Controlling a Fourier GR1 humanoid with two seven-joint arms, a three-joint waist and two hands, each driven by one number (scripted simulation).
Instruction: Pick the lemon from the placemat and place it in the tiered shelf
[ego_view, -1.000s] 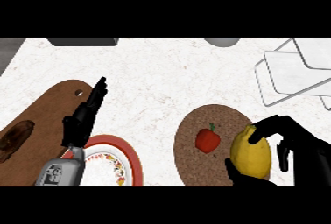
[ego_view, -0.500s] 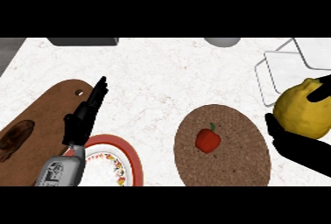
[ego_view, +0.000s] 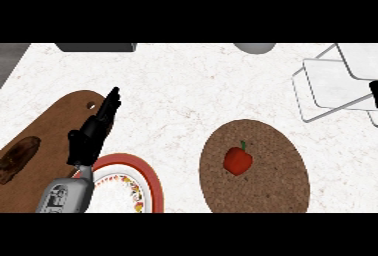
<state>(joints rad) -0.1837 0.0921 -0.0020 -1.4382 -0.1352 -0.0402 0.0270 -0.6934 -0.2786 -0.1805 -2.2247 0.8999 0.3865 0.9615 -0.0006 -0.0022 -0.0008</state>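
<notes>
1. The white speckled counter (ego_view: 192, 85) filled the head view and carried every item listed below.
2. A brown wooden cutting board (ego_view: 52, 125) lay at the left, slanting from the lower left edge up toward the centre, with a small hole near its far end.
3. A round brown placemat (ego_view: 273, 185) lay at the lower right, well apart from the cutting board.
4. The tiered shelf (ego_view: 332, 82), made of white panels in a thin wire frame, stood at the upper right, beyond the placemat and apart from it.
5. A plate (ego_view: 114, 200) with a red rim and a patterned inner band lay at the bottom, just beside the cutting board's right edge. The view's lower edge cut it off.
6. The grey left forearm (ego_view: 65, 196) entered from the lower edge and overlapped the plate's left side.
7. The left hand (ego_view: 90, 137) was placed over the cutting board's right edge. Its fingers were straight, pressed together and pointed away from the robot, and it held nothing.
8. A dark brown item (ego_view: 16, 160) lay on the near end of the cutting board. Its identity could not be told.
9. A red pepper (ego_view: 238, 160) with a green stem lay on the placemat, left of its centre.
10. The right hand (ego_view: 373, 95) showed only as a black sliver at the right edge, beside the tiered shelf. Its state could not be told.
11. The lemon did not show in this view, so its position could not be told.
</notes>
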